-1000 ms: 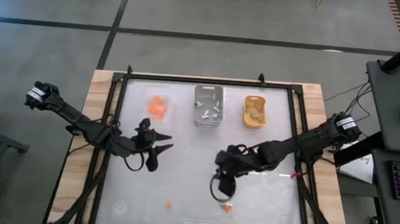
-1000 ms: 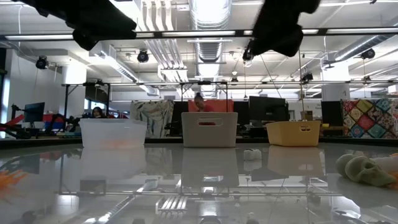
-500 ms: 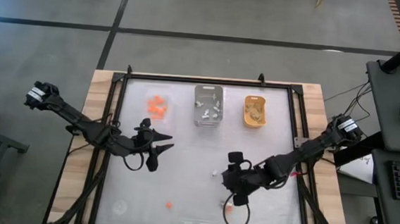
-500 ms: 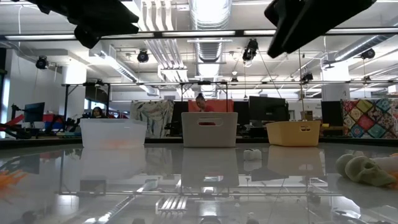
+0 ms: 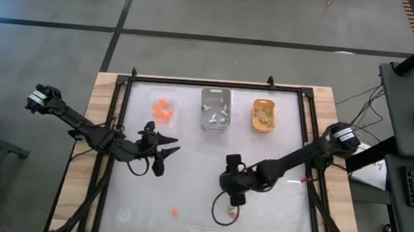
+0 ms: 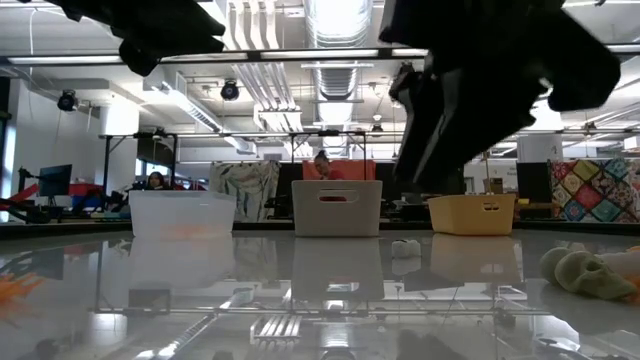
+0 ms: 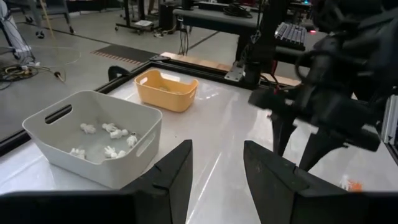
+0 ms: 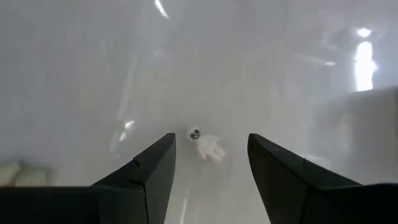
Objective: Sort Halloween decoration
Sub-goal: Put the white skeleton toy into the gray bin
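Note:
Tiny Halloween trinkets lie loose on the white table. A white one (image 8: 205,145) lies just ahead of my right gripper (image 8: 211,138), whose open fingers stand above it, one to each side, pointing steeply down near the table's middle (image 5: 227,177). The low view shows the same white trinket (image 6: 405,248), a tan skull-like one (image 6: 590,272) and an orange one (image 6: 15,285). Another orange trinket (image 5: 175,212) sits near the front edge. My left gripper (image 5: 166,151) hangs open and empty above the table's left half.
Three small trays stand in a row at the far side: a clear one (image 5: 163,111) with orange pieces, a grey one (image 5: 215,108) with white pieces, and an orange-yellow one (image 5: 263,115). A dark cable loop (image 5: 222,212) hangs below the right arm.
My right gripper has come down toward the table, rolling about its wrist as it sank. It now fills much more of the low view. The trinkets have stayed where they were.

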`<action>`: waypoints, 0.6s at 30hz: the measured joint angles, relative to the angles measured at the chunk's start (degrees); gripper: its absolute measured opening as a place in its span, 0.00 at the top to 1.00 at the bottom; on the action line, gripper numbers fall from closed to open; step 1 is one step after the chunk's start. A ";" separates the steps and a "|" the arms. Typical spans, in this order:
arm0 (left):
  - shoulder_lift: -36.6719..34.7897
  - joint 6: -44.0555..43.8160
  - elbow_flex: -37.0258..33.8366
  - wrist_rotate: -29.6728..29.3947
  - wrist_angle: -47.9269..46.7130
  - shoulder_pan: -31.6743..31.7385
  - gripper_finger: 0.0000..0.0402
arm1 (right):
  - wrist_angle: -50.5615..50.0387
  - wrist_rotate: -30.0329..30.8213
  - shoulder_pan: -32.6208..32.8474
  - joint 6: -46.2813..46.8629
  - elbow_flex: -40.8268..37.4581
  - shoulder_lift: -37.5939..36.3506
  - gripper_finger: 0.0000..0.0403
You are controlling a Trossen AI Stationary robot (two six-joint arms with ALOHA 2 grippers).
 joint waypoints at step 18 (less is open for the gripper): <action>0.00 0.04 0.00 0.02 -0.04 -0.02 0.69 | 3.75 -9.76 -5.95 -0.03 0.04 8.86 0.52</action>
